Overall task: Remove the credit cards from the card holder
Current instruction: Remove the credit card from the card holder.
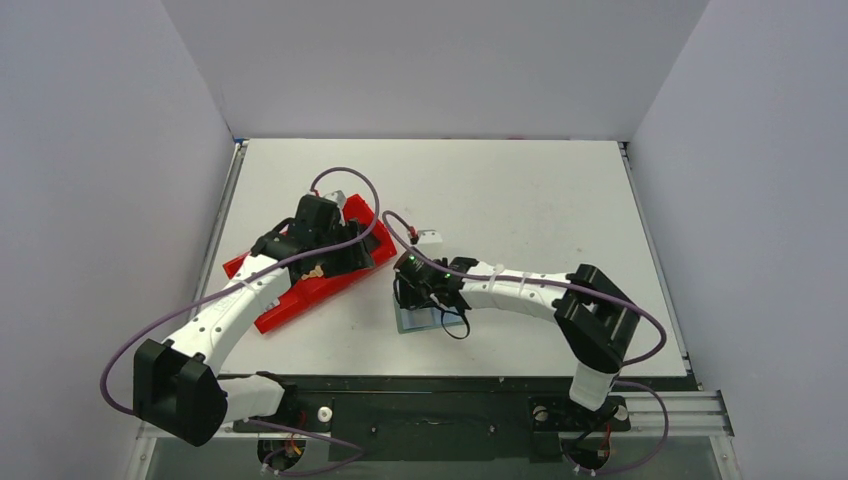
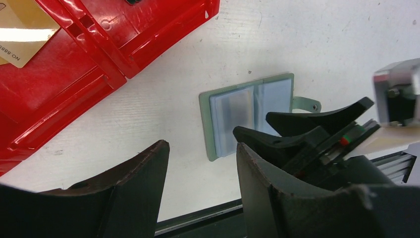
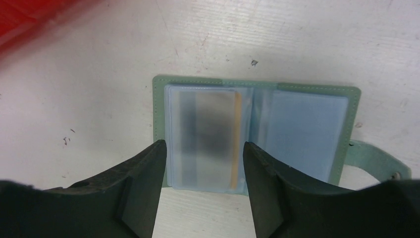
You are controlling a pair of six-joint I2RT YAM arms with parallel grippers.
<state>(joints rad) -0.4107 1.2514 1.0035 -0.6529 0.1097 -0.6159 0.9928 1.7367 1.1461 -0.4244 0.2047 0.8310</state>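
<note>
The grey-green card holder [image 3: 302, 129] lies open and flat on the white table, its strap tab [image 3: 376, 158] at the right. In its left clear sleeve sits a credit card [image 3: 208, 134], blurred grey with a tan edge. My right gripper [image 3: 203, 143] hovers open over that sleeve, one finger at each side edge and nothing pinched. From above, the right gripper [image 1: 425, 300] covers most of the card holder [image 1: 420, 322]. A tan-yellow credit card [image 2: 25, 29] lies in the red tray [image 2: 74, 74]. My left gripper [image 2: 200, 144] is open and empty above the right end of the red tray.
The red three-compartment tray [image 1: 300, 290] lies slanted at the left of the table, partly under the left arm [image 1: 240, 300]. The right gripper's black fingers [image 2: 297, 126] show in the left wrist view. The table's dark front rail [image 1: 430, 385] runs close below the holder.
</note>
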